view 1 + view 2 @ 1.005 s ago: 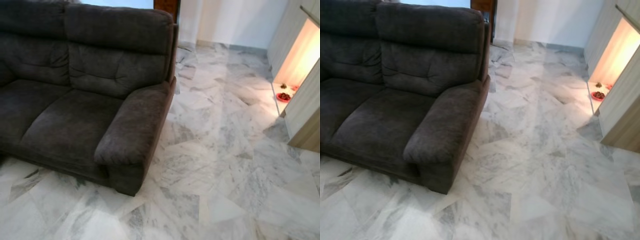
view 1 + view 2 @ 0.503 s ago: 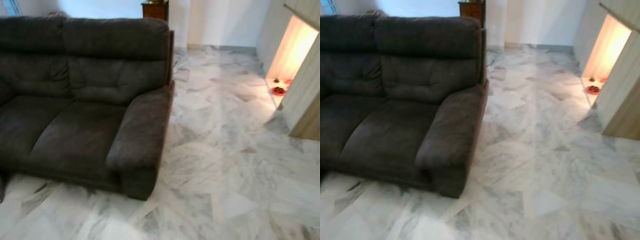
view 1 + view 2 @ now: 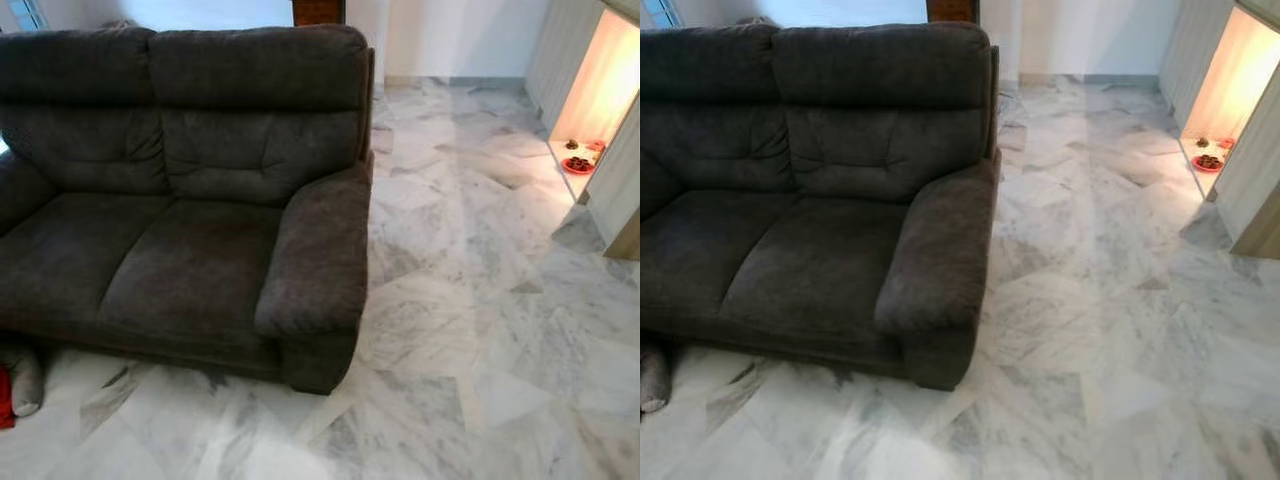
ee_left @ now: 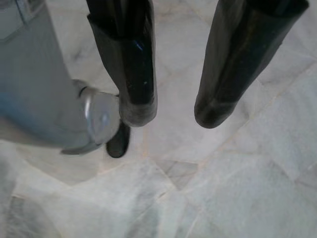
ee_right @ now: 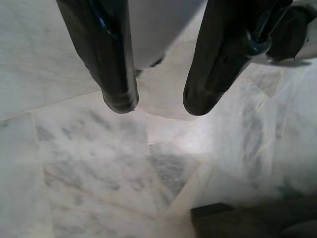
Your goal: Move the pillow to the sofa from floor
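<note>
A dark grey two-seat sofa (image 3: 190,200) stands on the white marble floor, filling the left half of the eye views. At the far left edge, on the floor by the sofa's front, lies part of a grey pillow (image 3: 22,375) with something red (image 3: 4,398) beside it; most of it is cut off. The pillow's edge shows again in the right eye view (image 3: 652,378). My left gripper (image 4: 171,114) hangs open over bare marble, near my own silver leg. My right gripper (image 5: 153,104) is open too, pointing down at the floor.
The sofa's right armrest (image 3: 320,250) juts toward me. Marble floor (image 3: 480,300) stretches wide to the right. A lit niche (image 3: 590,90) with a red dish (image 3: 577,165) sits at the back right beside wooden panels. A wooden cabinet (image 3: 318,10) stands behind the sofa.
The camera has turned left: the sofa has shifted right in the picture, and the pillow's edge has come into view at the far left.
</note>
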`<state>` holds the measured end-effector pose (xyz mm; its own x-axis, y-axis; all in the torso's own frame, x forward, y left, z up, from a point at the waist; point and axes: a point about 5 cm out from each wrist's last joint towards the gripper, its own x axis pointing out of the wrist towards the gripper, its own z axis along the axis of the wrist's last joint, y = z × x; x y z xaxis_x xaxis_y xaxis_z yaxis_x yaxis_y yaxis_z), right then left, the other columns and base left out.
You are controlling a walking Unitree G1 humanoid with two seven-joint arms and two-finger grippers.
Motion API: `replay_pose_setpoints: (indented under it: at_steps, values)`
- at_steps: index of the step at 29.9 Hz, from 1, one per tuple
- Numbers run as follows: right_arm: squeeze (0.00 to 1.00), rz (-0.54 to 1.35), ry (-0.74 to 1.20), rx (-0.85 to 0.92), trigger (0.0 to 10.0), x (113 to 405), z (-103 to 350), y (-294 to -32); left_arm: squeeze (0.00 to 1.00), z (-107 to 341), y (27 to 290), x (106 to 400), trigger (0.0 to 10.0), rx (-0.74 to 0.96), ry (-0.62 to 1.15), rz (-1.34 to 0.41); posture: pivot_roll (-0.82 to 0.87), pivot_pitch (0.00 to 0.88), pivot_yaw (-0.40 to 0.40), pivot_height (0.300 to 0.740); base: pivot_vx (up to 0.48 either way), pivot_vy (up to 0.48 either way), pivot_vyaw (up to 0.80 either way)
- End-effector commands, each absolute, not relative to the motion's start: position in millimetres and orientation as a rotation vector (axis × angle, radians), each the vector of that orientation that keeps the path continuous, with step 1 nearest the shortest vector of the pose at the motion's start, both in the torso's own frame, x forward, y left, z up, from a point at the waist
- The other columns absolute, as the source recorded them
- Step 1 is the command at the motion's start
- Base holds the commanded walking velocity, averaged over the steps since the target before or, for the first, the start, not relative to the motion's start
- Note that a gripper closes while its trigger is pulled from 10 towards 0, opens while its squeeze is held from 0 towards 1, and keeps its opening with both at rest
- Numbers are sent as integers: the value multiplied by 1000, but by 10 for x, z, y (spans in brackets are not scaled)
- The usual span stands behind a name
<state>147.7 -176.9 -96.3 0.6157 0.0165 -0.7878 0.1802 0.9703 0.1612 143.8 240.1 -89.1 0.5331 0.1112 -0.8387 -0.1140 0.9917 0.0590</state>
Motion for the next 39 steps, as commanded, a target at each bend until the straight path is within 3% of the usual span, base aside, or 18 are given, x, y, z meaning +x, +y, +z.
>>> replay_pose_setpoints:
  at_steps: [1, 27, 39]
  values:
    - [0, -88, 894, 245, 10000, 1506, -954, -1727, 0, -926, 2438, 1325, 10000, 4, 1045, 146, 54, 100, 49, 740, 0, 439, 0]
    - [0, -80, 875, 249, 10000, 1589, -925, -1697, 0, -902, 2413, 1416, 10000, 4, 1033, 127, 58, 106, 48, 740, 0, 436, 0]
    - [0, -77, 870, 243, 10000, 1605, -916, -1705, 0, -946, 2383, 1308, 10000, -7, 1050, 133, 63, 108, 37, 740, 0, 423, 0]
